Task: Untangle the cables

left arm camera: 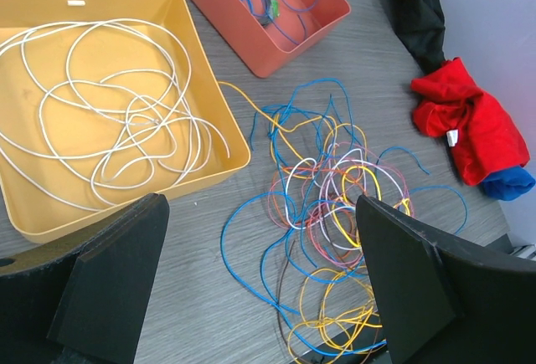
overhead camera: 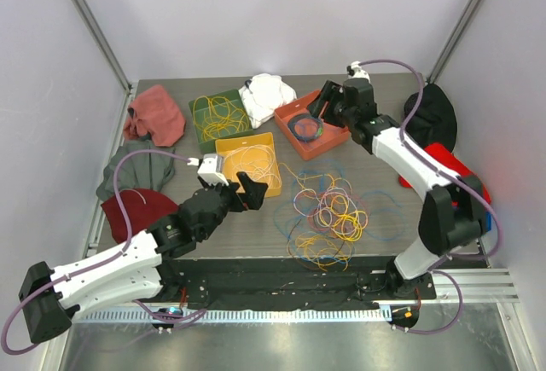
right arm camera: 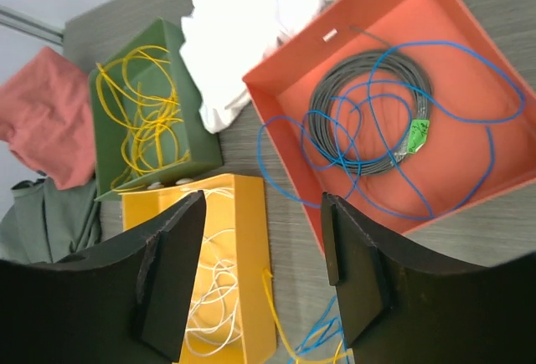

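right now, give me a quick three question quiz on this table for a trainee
1. True or false: the yellow tray holds white cable.
2. Which tray holds the grey coil? A green tray, B orange tray, C yellow tray.
3. Fill in: the left tool is ____, holding nothing.
Key: 1 true; 2 B; 3 open.

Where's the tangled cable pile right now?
Top view: the cables lie loose right of centre, just right of the yellow tray and nearer the arms than the orange tray.
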